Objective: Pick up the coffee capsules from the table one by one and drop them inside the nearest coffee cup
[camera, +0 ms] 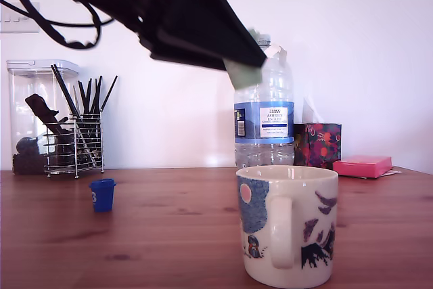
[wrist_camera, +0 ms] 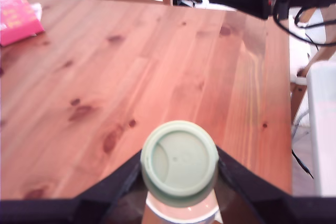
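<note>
Readable text, exterior view: water bottle carries a blue band with a white label panel; top line reads "TESCO", second line appears to be "ASHBECK", though the print is small and soft. Lines below it too fine to read. Barcode patch on the band's left edge.

Dark blue capsule on the table: white numeral, looks like "3".

Wrist view: pink box shows yellowish print, illegible.

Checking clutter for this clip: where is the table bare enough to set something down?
Bare table lies between the blue capsule and the mug. The back edge is crowded: utensil rack, water bottle, tissue box, pink box.
</note>
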`<action>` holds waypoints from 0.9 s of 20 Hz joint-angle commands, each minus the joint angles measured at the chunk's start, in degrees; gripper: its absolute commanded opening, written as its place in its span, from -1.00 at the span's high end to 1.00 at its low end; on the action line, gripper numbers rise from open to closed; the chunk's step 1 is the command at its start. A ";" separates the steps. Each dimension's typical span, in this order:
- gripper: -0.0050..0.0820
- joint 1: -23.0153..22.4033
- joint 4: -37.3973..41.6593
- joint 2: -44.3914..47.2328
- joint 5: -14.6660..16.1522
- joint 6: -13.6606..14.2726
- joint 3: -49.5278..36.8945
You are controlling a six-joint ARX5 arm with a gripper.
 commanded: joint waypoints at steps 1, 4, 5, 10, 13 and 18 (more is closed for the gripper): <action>0.35 -0.44 -0.02 3.26 0.11 0.26 1.62; 0.35 -1.09 -2.14 8.20 0.13 0.26 5.49; 0.35 -1.20 -3.76 10.12 0.28 0.33 7.26; 0.35 -1.68 -13.07 18.93 0.22 0.48 15.80; 0.35 -1.68 -15.74 20.85 0.04 0.48 17.22; 0.35 -1.66 -17.27 20.98 0.04 0.48 17.22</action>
